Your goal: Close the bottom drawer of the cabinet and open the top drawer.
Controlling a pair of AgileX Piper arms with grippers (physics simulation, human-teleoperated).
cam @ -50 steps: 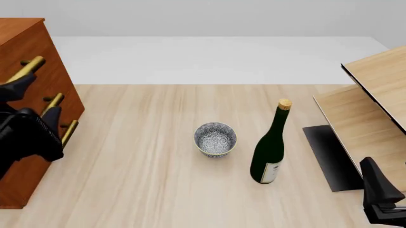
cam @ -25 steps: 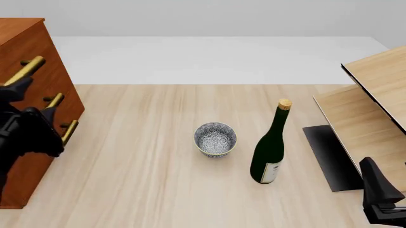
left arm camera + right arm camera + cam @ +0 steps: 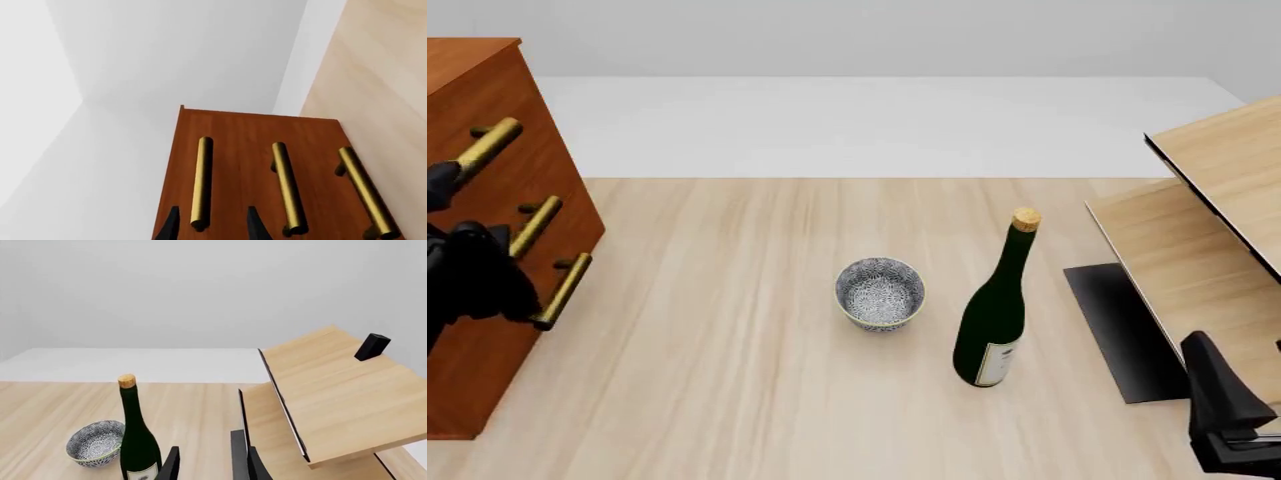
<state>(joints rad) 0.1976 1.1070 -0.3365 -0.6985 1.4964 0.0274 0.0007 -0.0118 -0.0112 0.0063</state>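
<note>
table: light wood | wall: plain grey | L pincer open | R pincer open

My front camera sits high on my own side of the table, facing forward and down, taking in the cabinet at left and pale wood panels at right. My left wrist camera rides close behind my left gripper, looking along the cabinet front at short range. My right wrist camera looks low across the table past my right gripper. It shares the bottle and bowl with the front view.
</note>
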